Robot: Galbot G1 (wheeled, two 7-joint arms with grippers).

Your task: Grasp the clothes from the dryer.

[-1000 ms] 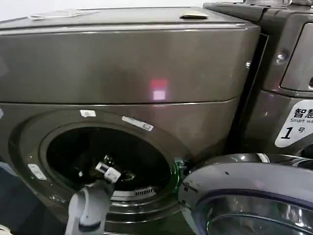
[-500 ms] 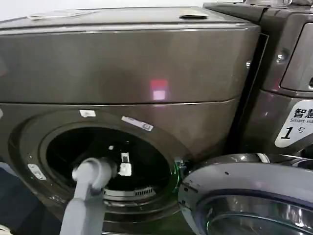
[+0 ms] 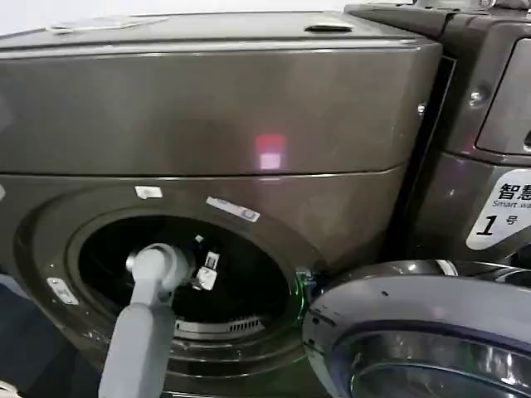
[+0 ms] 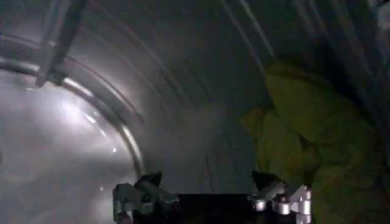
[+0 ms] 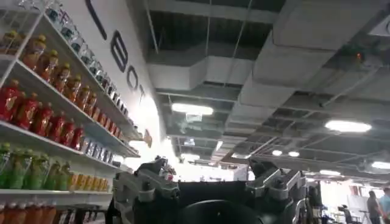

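Inside the dryer [image 3: 207, 124], the left gripper [image 4: 210, 195] has its fingers apart, and the yellow-green clothes [image 4: 304, 134] lie just beside one finger, against the drum wall. Next door, a sticker [image 3: 502, 211] says "1". The right gripper [image 5: 210, 182], fingers apart too, points up at a ceiling, near drink shelves [image 5: 55, 122].

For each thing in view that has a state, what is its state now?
dryer: porthole open, left arm reaching inside.
door: swung open.
clothes: crumpled inside the drum, not gripped.
left gripper: jaws open, beside the clothes.
right gripper: jaws open, empty, pointing at the ceiling.
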